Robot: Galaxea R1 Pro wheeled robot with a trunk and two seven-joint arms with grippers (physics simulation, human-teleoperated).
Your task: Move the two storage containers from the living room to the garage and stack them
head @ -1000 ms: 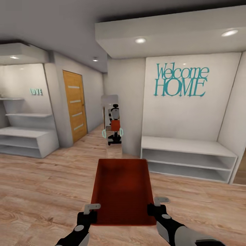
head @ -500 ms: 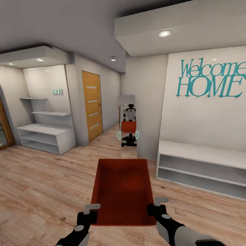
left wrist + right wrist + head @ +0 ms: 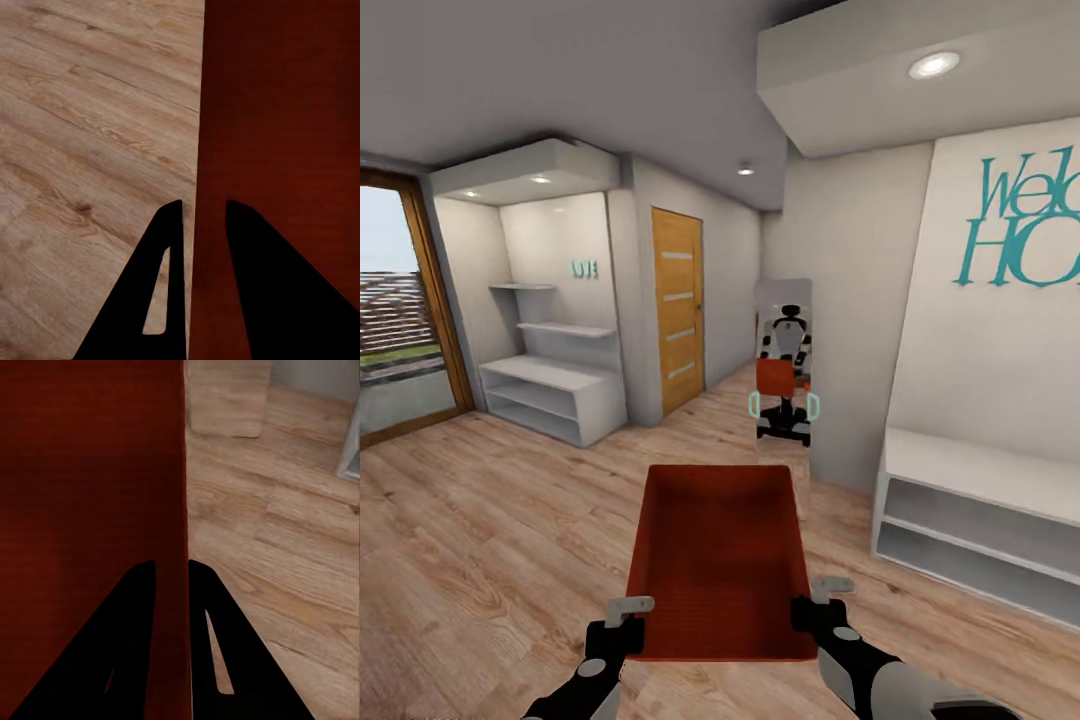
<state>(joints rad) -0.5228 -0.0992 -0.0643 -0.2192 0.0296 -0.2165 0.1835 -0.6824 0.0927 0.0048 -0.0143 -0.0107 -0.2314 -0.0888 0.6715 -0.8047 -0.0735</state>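
Both claws, the left gripper and the right gripper, are clamped on the near side walls of one storage container, carried low in front of the robot. Since a second ago the view has swung left: the teal lettering slid right, and a glass door appeared far left. Judging by that, the robot is turning mid-transit over the wood-plank floor, the garage not yet reached.

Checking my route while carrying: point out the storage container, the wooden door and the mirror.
storage container [image 3: 718, 560], head view, on its inner bottom.
wooden door [image 3: 678, 310], head view, on the middle panel.
mirror [image 3: 784, 345], head view, on the reflected robot.
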